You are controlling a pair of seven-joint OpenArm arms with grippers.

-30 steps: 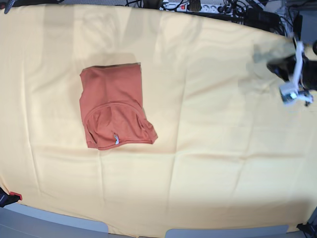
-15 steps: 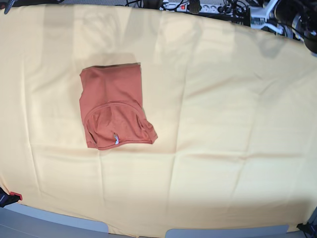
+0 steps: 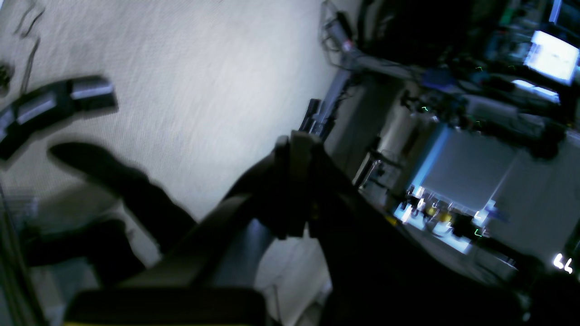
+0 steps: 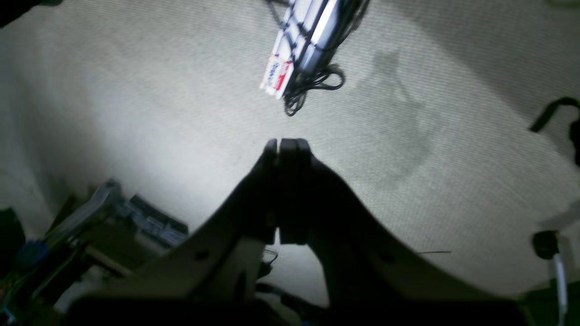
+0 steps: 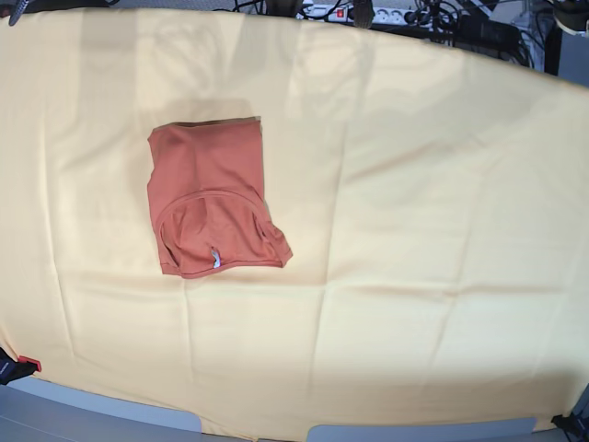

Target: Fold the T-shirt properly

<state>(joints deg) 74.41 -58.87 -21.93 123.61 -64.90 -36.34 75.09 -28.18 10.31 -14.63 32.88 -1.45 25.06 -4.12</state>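
Note:
The rust-orange T-shirt (image 5: 213, 198) lies folded into a small rectangle on the left half of the table in the base view. Its neckline faces the front edge and shows a small light tag (image 5: 215, 259). Only a bit of one arm shows in the base view, at the far right corner. In the left wrist view my left gripper (image 3: 297, 138) is blurred, with its jaws together and nothing between them, over a pale floor. In the right wrist view my right gripper (image 4: 283, 142) is shut and empty, also over pale floor. Neither wrist view shows the T-shirt.
A pale yellow cloth (image 5: 414, 230) covers the whole table. A power strip and cables (image 5: 368, 11) lie beyond the far edge. A power strip (image 4: 299, 40) lies on the floor in the right wrist view. A lit screen (image 3: 550, 56) shows at the left wrist view's right.
The arm at the right edge of the base view moved up to the far right corner, then almost out of view. The T-shirt has not moved.

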